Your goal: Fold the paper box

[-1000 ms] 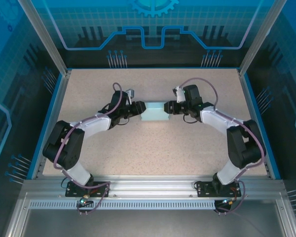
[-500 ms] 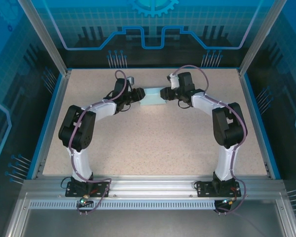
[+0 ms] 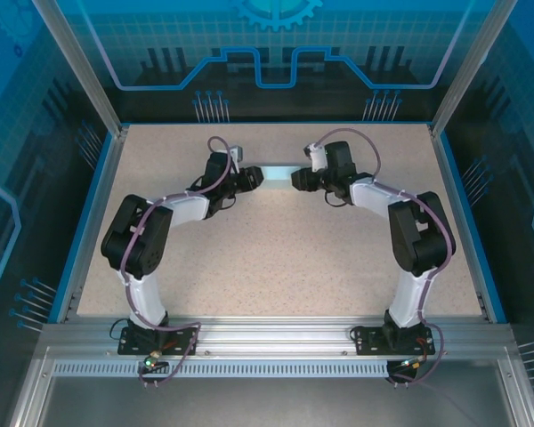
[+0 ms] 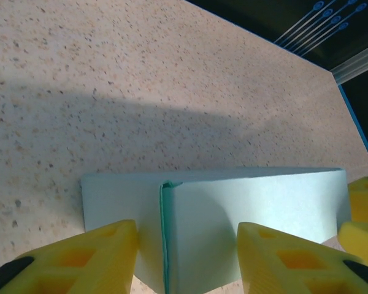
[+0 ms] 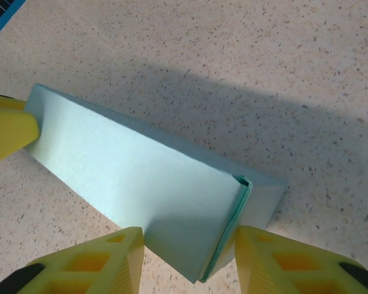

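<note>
The paper box is a pale light-blue folded card box, seen nearly edge-on near the back middle of the table. My left gripper is shut on its left end and my right gripper on its right end. In the left wrist view the box sits between the yellow fingers of the left gripper, with a folded seam showing. In the right wrist view the box is pinched at its flap end by the right gripper. Its shadow falls on the table behind it.
The speckled beige table has a raised blue rim on the left, right and back. Both arms reach far forward, elbows out to the sides. The other gripper's yellow fingertips show at the box's far end.
Both arms have carried the box away from the middle toward the back of the table. The box has turned from lying flat to nearly edge-on.
</note>
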